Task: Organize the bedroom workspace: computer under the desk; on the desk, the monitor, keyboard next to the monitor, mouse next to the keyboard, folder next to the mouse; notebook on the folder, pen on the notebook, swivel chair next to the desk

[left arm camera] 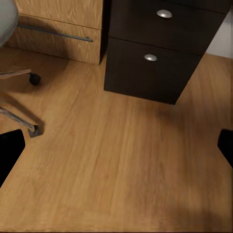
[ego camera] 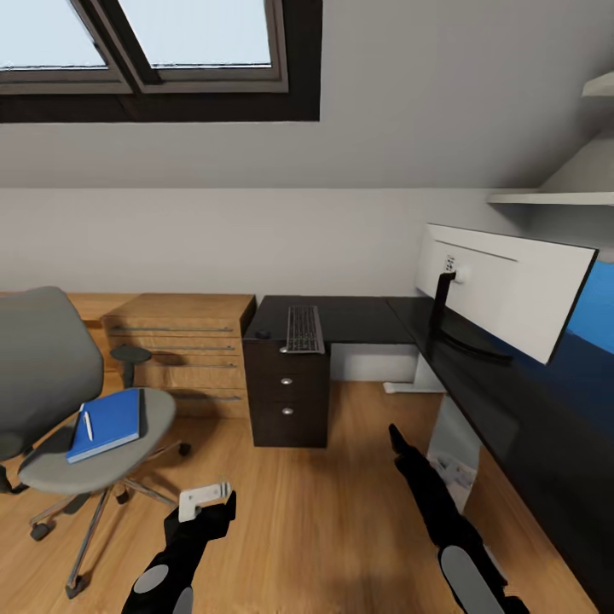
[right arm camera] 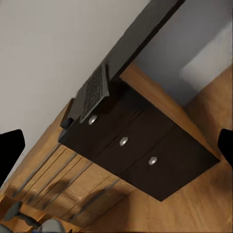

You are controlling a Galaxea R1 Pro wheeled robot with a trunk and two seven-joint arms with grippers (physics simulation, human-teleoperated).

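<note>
The grey swivel chair (ego camera: 51, 401) stands on the floor at left, apart from the desk (ego camera: 358, 317). On its seat lies the blue folder (ego camera: 109, 424) with the white pen (ego camera: 87, 425) on top. The keyboard (ego camera: 304, 328) (right arm camera: 94, 94) rests on the black desk above the drawer unit (ego camera: 286, 392), with a small dark mouse (ego camera: 263, 334) beside it. The monitor (ego camera: 503, 290) stands on the desk's right wing, its pale back toward me. A light grey computer (ego camera: 456, 448) sits under that wing. My left gripper (ego camera: 217, 505) (left arm camera: 116, 148) and right gripper (ego camera: 399, 442) (right arm camera: 116, 145) hang open over the floor, holding nothing.
A light wooden dresser (ego camera: 183, 350) (left arm camera: 58, 24) stands against the wall between chair and drawer unit (left arm camera: 155, 53). The chair's castors (left arm camera: 34, 77) spread over the plank floor. A white shelf (ego camera: 554, 198) juts out above the monitor. A skylight (ego camera: 153, 38) is overhead.
</note>
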